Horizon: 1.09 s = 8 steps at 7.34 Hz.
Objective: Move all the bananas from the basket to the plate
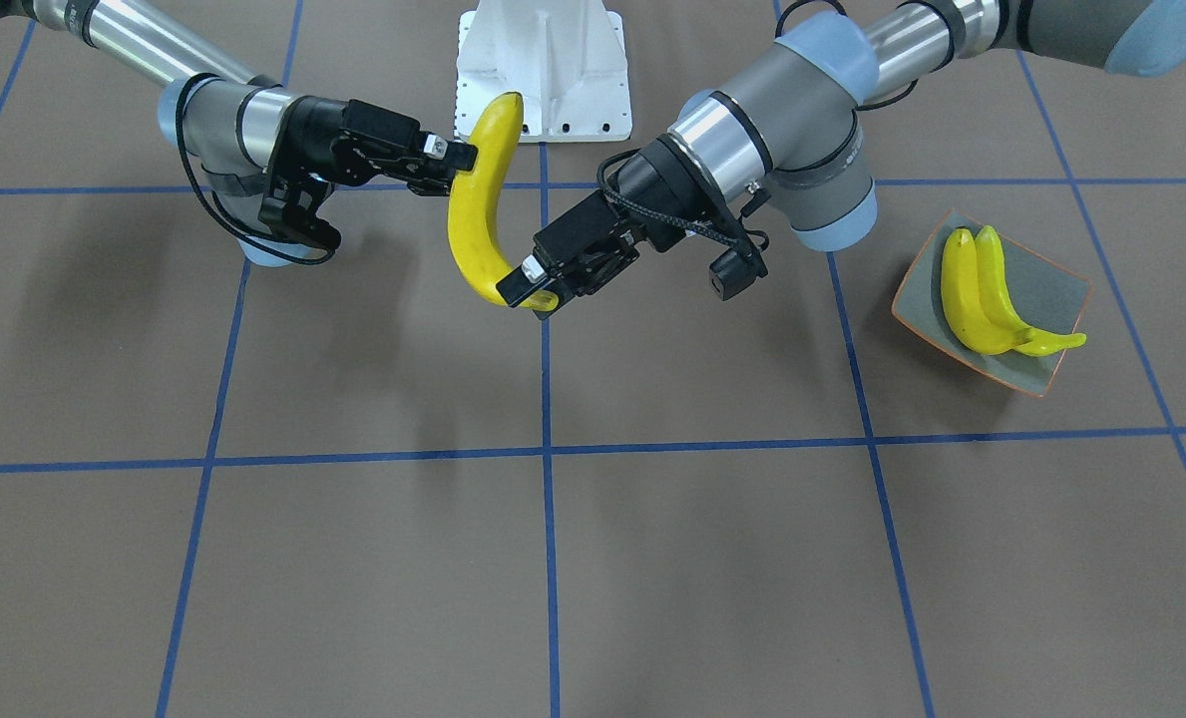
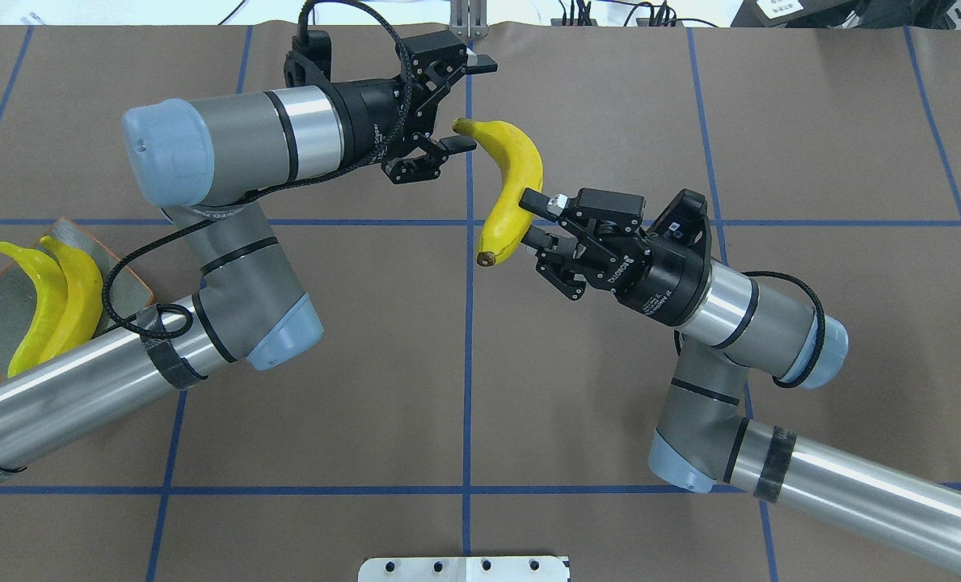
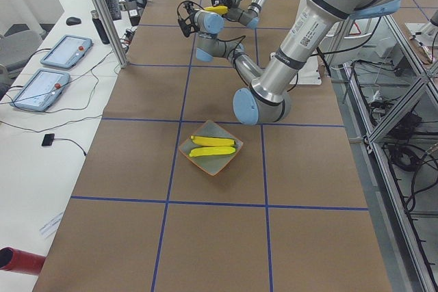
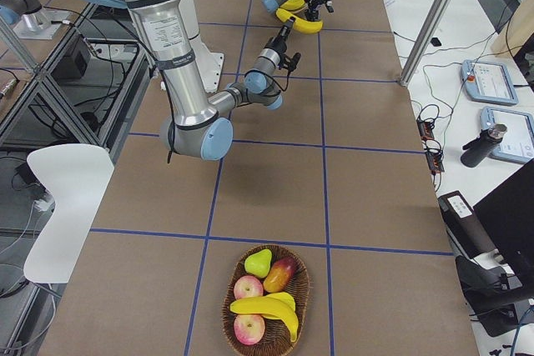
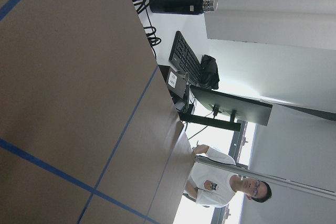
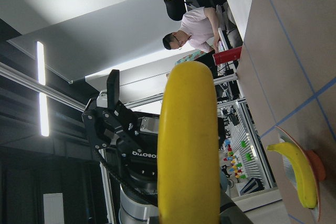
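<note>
While I watch from far away, the right gripper point(image 2: 526, 217) is shut tight on a banana point(image 2: 520, 162). It holds the banana up in the air over the middle of the table point(image 2: 609, 388). The left gripper point(image 2: 480, 103) is right by the other end of that banana. Its fingers point(image 2: 456, 145) are spread wide, and the tip of the banana sits between them, very close to one finger. I cannot tell if that finger touches it.

Two other bananas point(image 1: 964, 289) lie side by side on the plate point(image 1: 1051, 284). The plate rests on the table off to the robot's left, well apart from both grippers.

Far away at the robot's right end of the table I see the basket point(image 4: 299, 277). A fourth banana point(image 4: 271, 306) lies in it, along with apples point(image 4: 248, 288) and a pear point(image 4: 259, 262).
</note>
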Available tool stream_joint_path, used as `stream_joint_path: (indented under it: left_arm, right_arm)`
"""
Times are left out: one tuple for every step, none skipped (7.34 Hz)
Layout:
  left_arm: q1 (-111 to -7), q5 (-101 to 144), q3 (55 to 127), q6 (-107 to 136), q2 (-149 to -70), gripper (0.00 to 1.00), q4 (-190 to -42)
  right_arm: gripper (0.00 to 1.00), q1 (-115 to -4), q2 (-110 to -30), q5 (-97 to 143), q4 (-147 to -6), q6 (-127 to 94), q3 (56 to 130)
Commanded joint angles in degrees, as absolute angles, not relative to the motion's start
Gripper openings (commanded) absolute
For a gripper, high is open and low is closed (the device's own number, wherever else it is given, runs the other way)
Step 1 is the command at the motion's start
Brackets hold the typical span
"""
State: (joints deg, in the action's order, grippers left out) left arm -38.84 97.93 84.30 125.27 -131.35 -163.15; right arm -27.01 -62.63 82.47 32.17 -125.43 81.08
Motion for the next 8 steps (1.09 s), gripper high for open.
stream_joint_path:
  left_arm:
    - [-38.41, 97.91, 84.29, 125.33, -131.84, 1.0, -163.3]
    - [-37.97, 97.91, 84.29, 125.33, -131.92, 1.0, -163.3]
    - [-37.53, 97.91, 84.29, 125.25, -131.84, 1.0, -163.91]
    - [-37.36, 97.91, 84.29, 125.24, -131.84, 0.98, -163.92]
    - [-37.18, 97.91, 84.64, 125.33, -131.92, 0.9, -163.92]
    - [-37.0, 98.08, 84.81, 125.16, -131.84, 0.89, -163.92]
    - [-36.91, 98.09, 84.9, 125.16, -131.84, 0.87, -163.92]
    - [-36.91, 98.35, 84.9, 124.98, -131.49, 0.85, -163.92]
  right_arm:
    - [0.0, -26.2, -61.53, 79.38, 32.34, -125.42, 80.95]
    - [0.0, -25.84, -61.52, 78.93, 32.34, -125.33, 80.77]
    - [0.0, -25.84, -60.83, 78.23, 32.26, -125.33, 80.6]
    - [0.0, -25.67, -60.82, 77.87, 32.08, -125.07, 80.16]
    - [0.0, -25.66, -60.73, 77.7, 32.08, -125.07, 80.07]
    - [0.0, -25.66, -60.91, 77.7, 32.08, -124.98, 80.07]
    - [0.0, -25.66, -61.0, 77.78, 32.17, -124.89, 80.07]
    - [0.0, -25.66, -61.0, 77.78, 32.17, -124.89, 80.07]
